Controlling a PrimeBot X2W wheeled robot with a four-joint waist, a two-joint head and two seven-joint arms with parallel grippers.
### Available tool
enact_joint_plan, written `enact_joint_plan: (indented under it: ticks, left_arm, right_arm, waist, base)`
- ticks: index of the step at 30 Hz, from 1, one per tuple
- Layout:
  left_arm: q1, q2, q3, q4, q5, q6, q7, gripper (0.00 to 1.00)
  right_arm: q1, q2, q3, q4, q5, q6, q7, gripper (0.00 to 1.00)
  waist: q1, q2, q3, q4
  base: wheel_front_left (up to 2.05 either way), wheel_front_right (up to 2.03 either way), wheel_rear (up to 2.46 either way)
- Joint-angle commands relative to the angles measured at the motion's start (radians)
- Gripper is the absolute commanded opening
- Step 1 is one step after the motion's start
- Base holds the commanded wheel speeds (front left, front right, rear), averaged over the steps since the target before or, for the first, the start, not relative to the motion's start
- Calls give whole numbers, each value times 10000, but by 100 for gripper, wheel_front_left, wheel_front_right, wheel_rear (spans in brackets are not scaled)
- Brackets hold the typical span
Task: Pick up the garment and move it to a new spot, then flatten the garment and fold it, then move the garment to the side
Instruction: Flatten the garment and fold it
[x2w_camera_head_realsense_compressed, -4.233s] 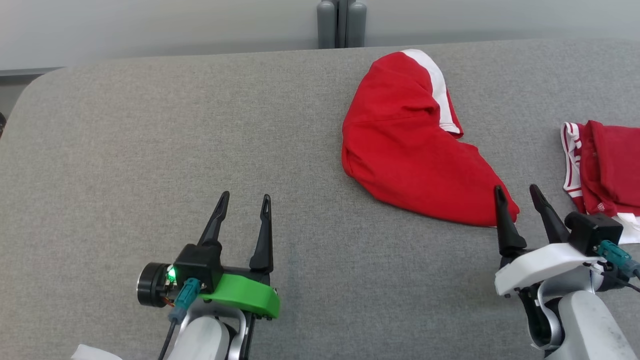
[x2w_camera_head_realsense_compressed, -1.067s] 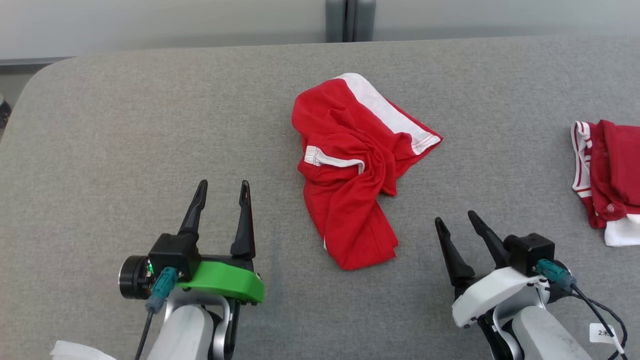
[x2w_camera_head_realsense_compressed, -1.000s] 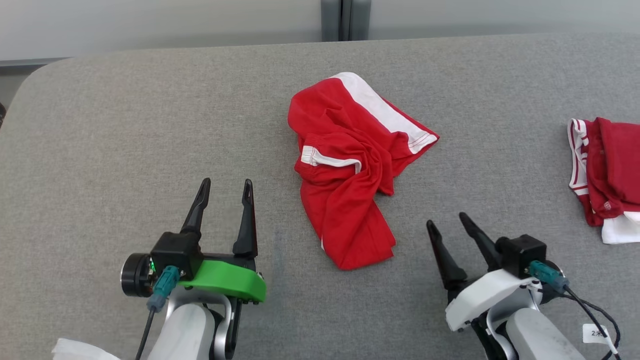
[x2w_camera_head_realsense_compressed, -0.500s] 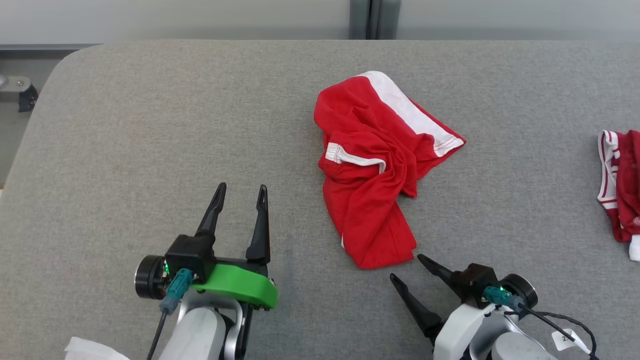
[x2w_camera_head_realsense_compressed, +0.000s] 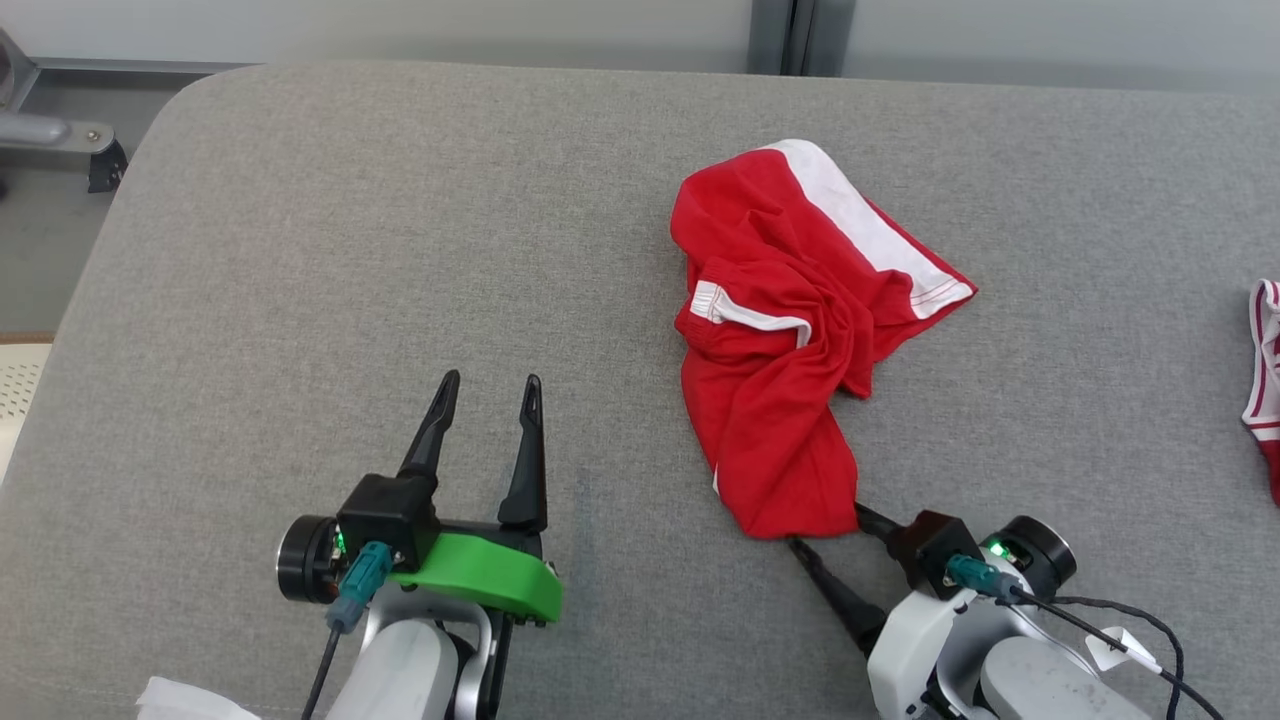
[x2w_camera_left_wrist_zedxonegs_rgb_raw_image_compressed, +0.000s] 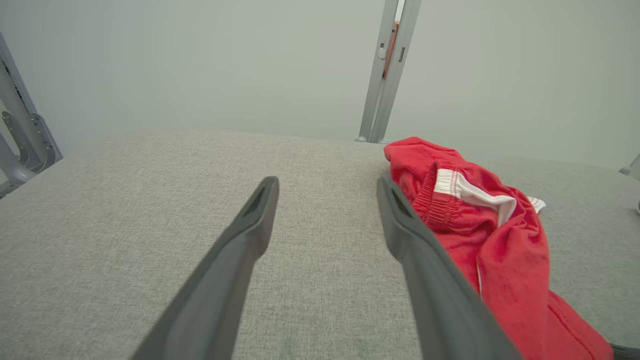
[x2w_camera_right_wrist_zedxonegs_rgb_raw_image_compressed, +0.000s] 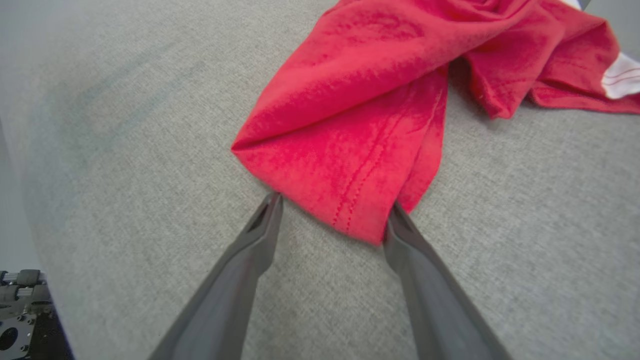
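R hand (x2w_camera_right_wrist_zedxonegs_rgb_raw_image_compressed: 334, 210) is low on the grey fabric-covered worktop (x2w_camera_head_realsense_compressed: 400, 250), fingers spread. Tips sit either side of the near hem corner of the crumpled red cloth garment w/ white side stripe (x2w_camera_head_realsense_compressed: 780, 400), at or just touching the cloth, no pinch yet. Garment lies bunched right of centre on the worktop, stripe twd far side, narrow tail twd robot. L hand (x2w_camera_head_realsense_compressed: 491, 380) is spread, empty, over bare worktop, well apart from garment on its left. Second red-and-white cloth (x2w_camera_head_realsense_compressed: 1262, 380) at far right edge, well apart; leave alone. My read of the step: getting a grip on the near hem, either to lift/relocate or to pull flat; can't tell which. Next move prob. needs R to close w/ tips pressed to the surface so the thin layers gather between them, not slip out. L would then need to cross to a second corner.
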Motion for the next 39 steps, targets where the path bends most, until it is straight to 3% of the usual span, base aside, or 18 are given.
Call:
enact_joint_plan:
  ticks: [1, 9, 15, 21, 26, 27, 28, 39]
  left_arm:
    - [56, 32, 27, -17, -54, 24, -29, 100]
    - [134, 32, 159, 75, -45, 51, -29, 100]
    - [206, 32, 167, 74, -109, 48, -29, 100]
    - [240, 32, 142, 27, -148, 52, -29, 100]
    - [171, 32, 90, 19, -161, 48, -29, 100]
    - [152, 32, 83, 18, -166, 49, -29, 100]
    - [138, 32, 82, 18, -168, 47, -29, 100]
    - [17, 32, 13, -308, -138, -339, -29, 100]
  right_arm:
    - [-160, -63, 23, 62, 9, -1, 19, 0]
    - [-373, -306, -652, 176, 335, -1, -14, 0]
    - [-441, -1179, -1299, -303, 1321, -1, 739, 0]
    - [-249, -2063, -2593, -220, 1945, -3, 2090, 0]
    - [-97, -1884, -3450, 39, 1824, -1, 2503, 0]
    - [-67, -1829, -3571, 44, 1700, -1, 2425, 20]
    - [-31, -1743, -3650, 49, 1621, -1, 2366, 100]
    - [624, -5, -5119, -1170, 735, -1, 302, 100]
  waist:
    - [0, 0, 26, 14]
    - [0, 0, -146, -185]
    - [0, 0, -353, -442]
    - [0, 0, -385, -612]
    - [0, 0, -329, -652]
    - [0, 0, -315, -659]
    - [0, 0, -306, -668]
    - [0, 0, -230, -1281]
  base:
    - [0, 0, 0]
    - [0, 0, 0]
    - [0, 0, 0]
    - [0, 0, 0]
    - [0, 0, 0]
    - [0, 0, 0]
    - [0, 0, 0]
    - [0, 0, 0]
